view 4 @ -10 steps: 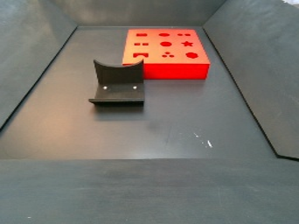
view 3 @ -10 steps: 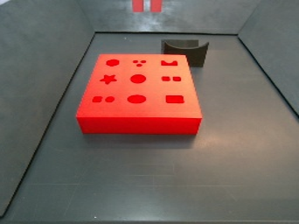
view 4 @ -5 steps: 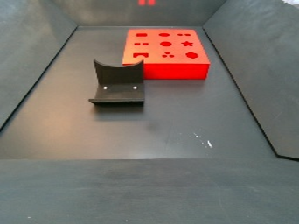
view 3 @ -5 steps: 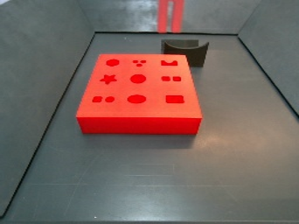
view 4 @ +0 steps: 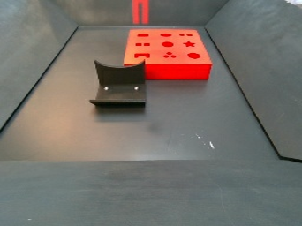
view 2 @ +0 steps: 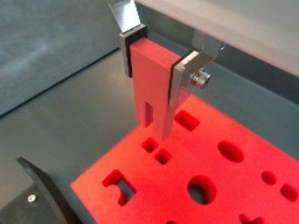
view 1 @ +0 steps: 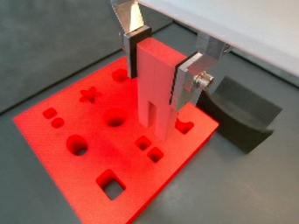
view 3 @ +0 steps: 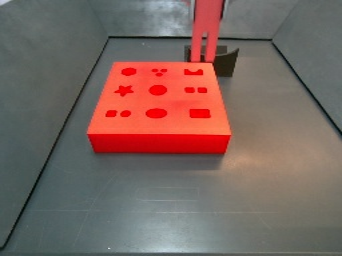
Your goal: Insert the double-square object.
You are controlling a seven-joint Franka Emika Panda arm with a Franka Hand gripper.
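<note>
My gripper (view 1: 163, 66) is shut on the double-square object (view 1: 158, 92), a slim red peg held upright with its two prongs pointing down. In both wrist views the silver fingers (view 2: 187, 74) clamp the peg's upper part (view 2: 155, 87). It hangs above the flat red block (view 1: 70, 166), apart from it, with its prongs over a pair of small square holes (view 1: 149, 149). In both side views the peg shows, at the top edge (view 3: 207, 30) (view 4: 140, 11), beyond the block (view 3: 158, 105) (view 4: 168, 53). The gripper itself is out of one side view, and only its fingertips show in the other.
The dark grey curved holder (view 3: 214, 58) stands on the floor behind the block's far right corner; it also shows in a side view (view 4: 118, 84) and in both wrist views (view 1: 246, 114) (view 2: 35, 197). Grey walls enclose the floor.
The peg has come down into both side views; a second ago only its prong tips showed at the top edge. The block and the holder have not moved.
</note>
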